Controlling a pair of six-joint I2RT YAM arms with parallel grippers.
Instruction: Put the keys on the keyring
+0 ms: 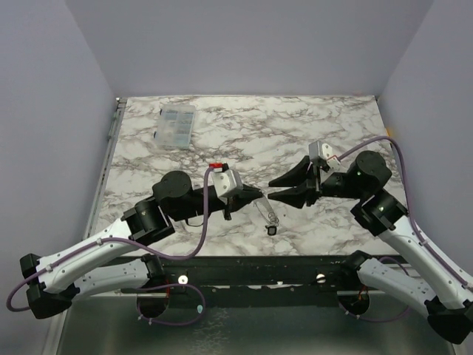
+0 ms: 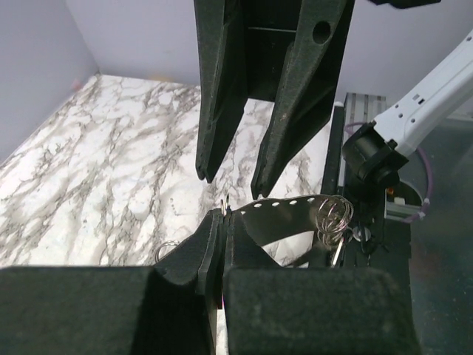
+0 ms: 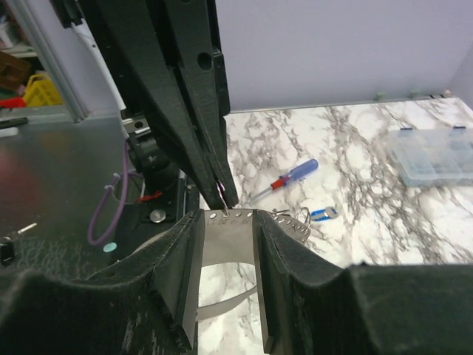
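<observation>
The keyring (image 1: 267, 213) is found close to the near edge of the table (image 1: 332, 126), about midway between the two arms. The left gripper (image 1: 256, 194) is closed on it. In the left wrist view its fingers (image 2: 211, 251) are pressed together, with the top edge of the perforated band (image 2: 284, 205) pinched at their tips. From there the band is curved away to the right, and a cluster of thin metal rings (image 2: 332, 214) is hung at its end. From above, the loop is seen drooping toward the near edge, with a small dark-headed key (image 1: 271, 230) at its lowest end. Whether that end is resting on the marble cannot be told.

The right gripper (image 1: 269, 189) is pointed in from the right, almost tip to tip with the left one, and its jaws are parted. In the right wrist view its fingers are just short of the band, which is seen through the gap between them. The pads are not touching the band's edges.

A blue-headed key (image 3: 324, 214) is lying on the marble just left of the grippers, and a screwdriver (image 3: 292, 177) with a red and blue handle is lying a little farther left. A clear box (image 1: 176, 124) is placed at the far left, well apart from both grippers.
</observation>
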